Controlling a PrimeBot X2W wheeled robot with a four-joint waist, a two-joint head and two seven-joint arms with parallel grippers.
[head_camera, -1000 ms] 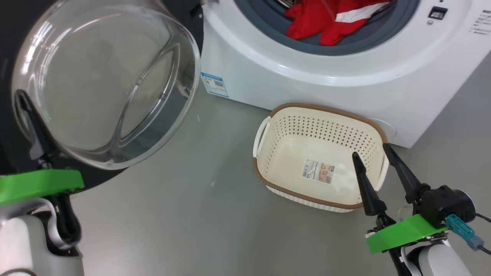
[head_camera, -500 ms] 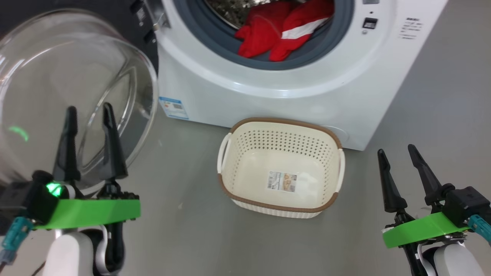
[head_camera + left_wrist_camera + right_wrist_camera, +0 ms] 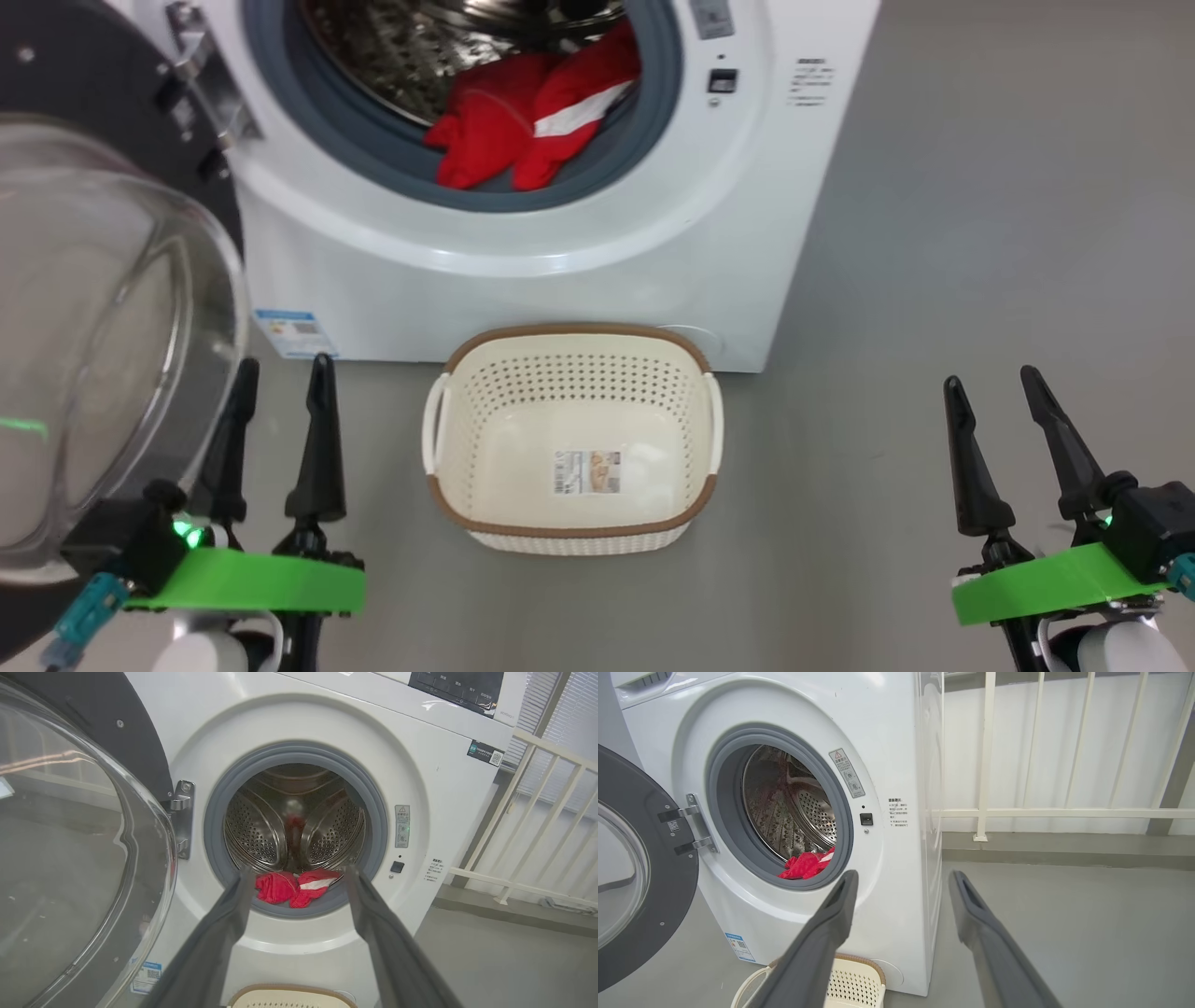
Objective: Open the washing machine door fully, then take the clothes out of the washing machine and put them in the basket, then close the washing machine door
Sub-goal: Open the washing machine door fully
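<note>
The white washing machine (image 3: 597, 271) stands with its round door (image 3: 103, 308) swung wide open to the left, glass bulge facing out. Red clothes (image 3: 527, 117) with a white stripe lie at the drum's lower lip, also seen as clothes (image 3: 296, 887) and clothes (image 3: 805, 864). The cream basket (image 3: 467, 504), with only a sticker inside, sits on the floor before the machine. My left gripper (image 3: 280, 369) is open, low at the left beside the door glass. My right gripper (image 3: 990, 383) is open at the lower right, over bare floor.
Grey floor (image 3: 980, 233) spreads to the right of the machine. A white railing (image 3: 985, 765) stands behind and right of the machine. The open door takes up the space at the left.
The head camera has swung, shifting the machine and basket leftward in view. My left gripper has come off the door glass and now points up beside it. Both grippers stay open.
</note>
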